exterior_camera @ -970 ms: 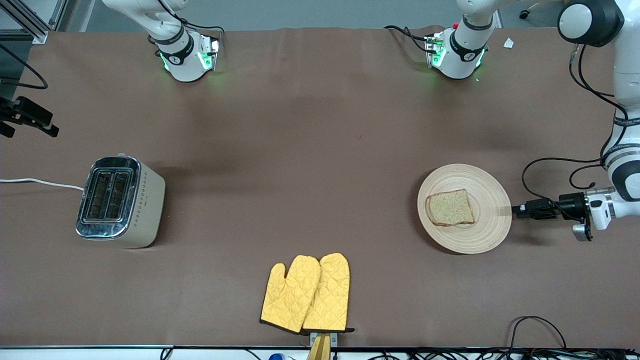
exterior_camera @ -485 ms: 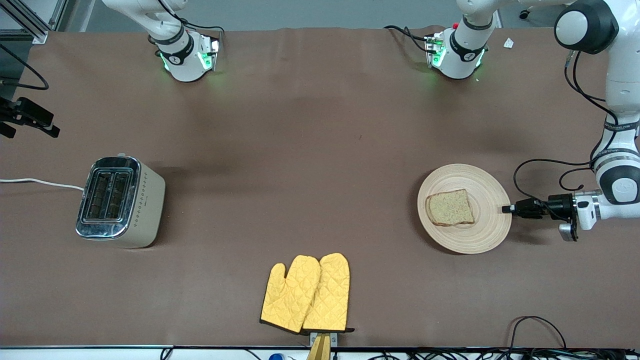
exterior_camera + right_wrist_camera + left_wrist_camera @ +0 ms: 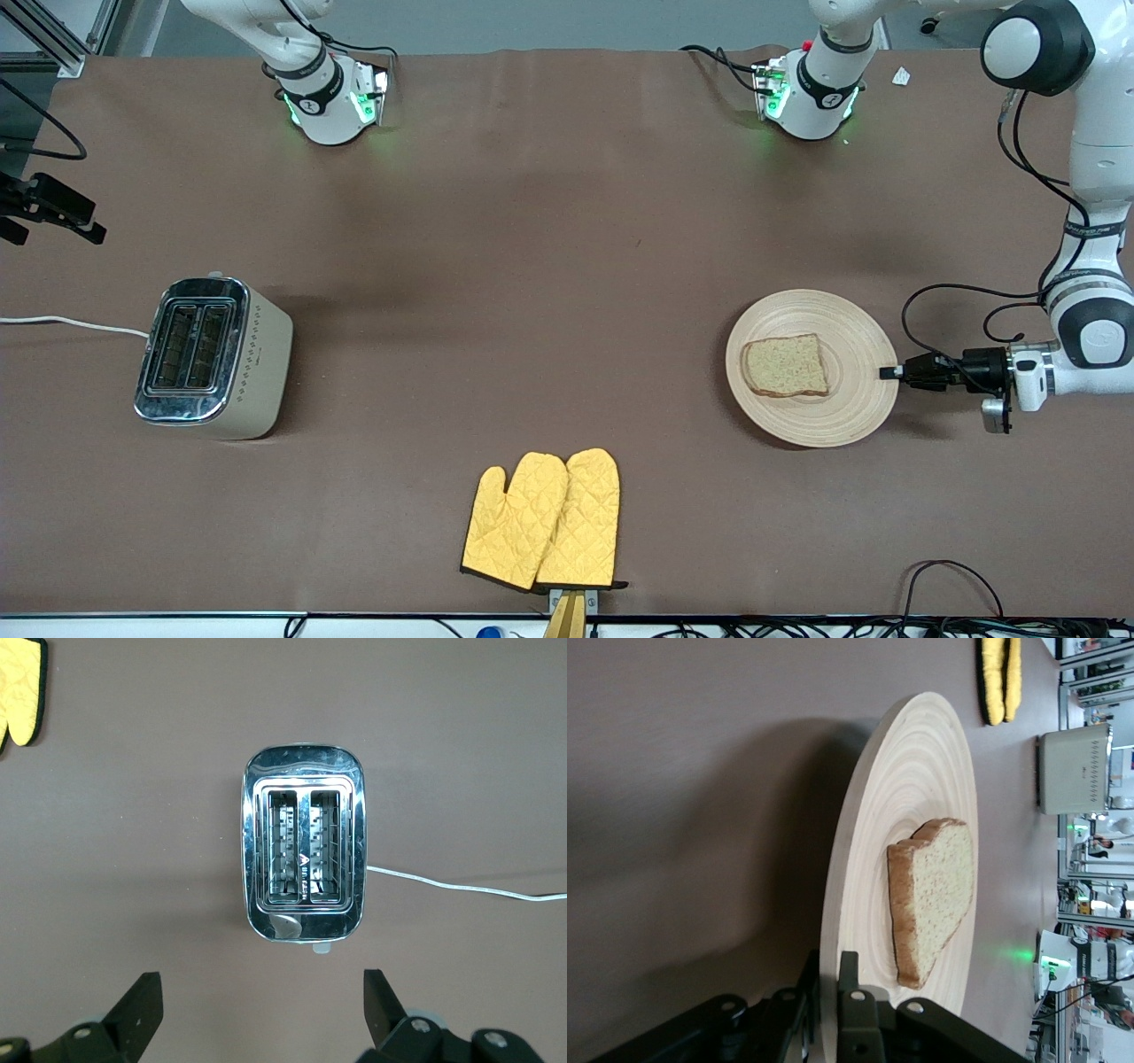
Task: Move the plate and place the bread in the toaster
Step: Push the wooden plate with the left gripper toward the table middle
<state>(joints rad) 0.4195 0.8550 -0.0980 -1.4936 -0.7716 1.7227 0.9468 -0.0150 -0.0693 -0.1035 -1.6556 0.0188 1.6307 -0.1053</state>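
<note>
Front, left wrist and right wrist views of a two-arm counter (image 3: pixel 549 266) scene. The plate (image 3: pixel 850 416) lies on the counter toward the left arm's end, with the bread (image 3: pixel 787 366) flat on it, offset from the plate's centre toward the right arm's end. The left tool (image 3: pixel 889 373), reaching in low and level from the left arm's end, is clenched on the plate's rim. In the left wrist view its two black fingers (image 3: pixel 855 1014) pinch the rim, one above and one below the wood, and the bread (image 3: pixel 935 895) lies on the plate (image 3: pixel 908 780) close to that grip.

The toaster (image 3: pixel 213 357) stands upright toward the right arm's end, well apart from the plate, chrome top up and both slots empty; its white cord (image 3: pixel 71 323) trails off the counter's edge. The right tool (image 3: pixel 261 1010) hangs over the counter beside the toaster (image 3: pixel 303 850), released, its fingers spread wide and holding nothing; that arm waits. In the front view it shows only as dark parts at the frame's edge.

A pair of yellow mitts (image 3: pixel 542 520) lies side by side near the counter's edge closest to the front camera, between toaster and plate.
</note>
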